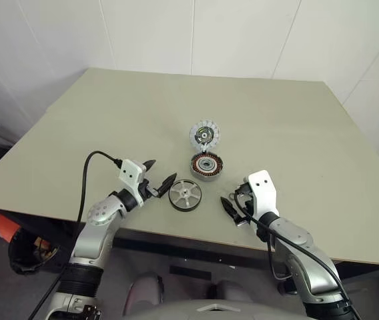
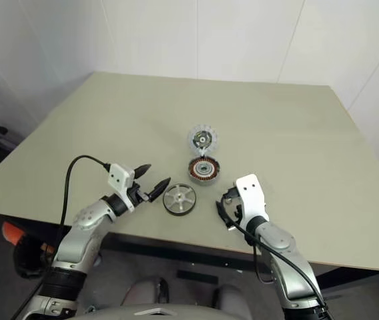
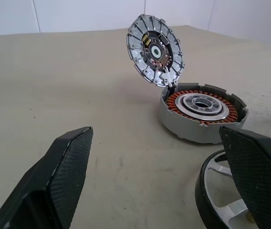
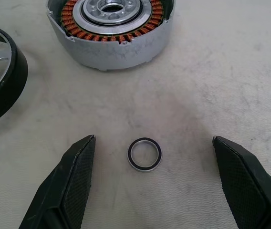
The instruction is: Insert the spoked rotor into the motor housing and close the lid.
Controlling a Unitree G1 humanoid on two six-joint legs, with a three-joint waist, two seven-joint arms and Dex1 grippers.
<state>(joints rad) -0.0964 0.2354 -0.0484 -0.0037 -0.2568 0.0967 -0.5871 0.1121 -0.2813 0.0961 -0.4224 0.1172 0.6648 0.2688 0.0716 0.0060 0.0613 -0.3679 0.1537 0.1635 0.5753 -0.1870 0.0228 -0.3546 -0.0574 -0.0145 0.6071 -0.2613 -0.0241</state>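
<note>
Your left gripper (image 1: 159, 172) gapes wide at nine o'clock of the spoked rotor (image 1: 185, 195); your right gripper (image 4: 152, 183) is wide, straddling a small ring (image 4: 144, 153) on the surface (image 1: 296, 133).

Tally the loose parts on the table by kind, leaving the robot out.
Spoked rotor: 1
Motor housing with copper windings: 1
Lid, standing tilted open at the housing's far edge: 1
Small metal ring: 1
Total: 4
</note>
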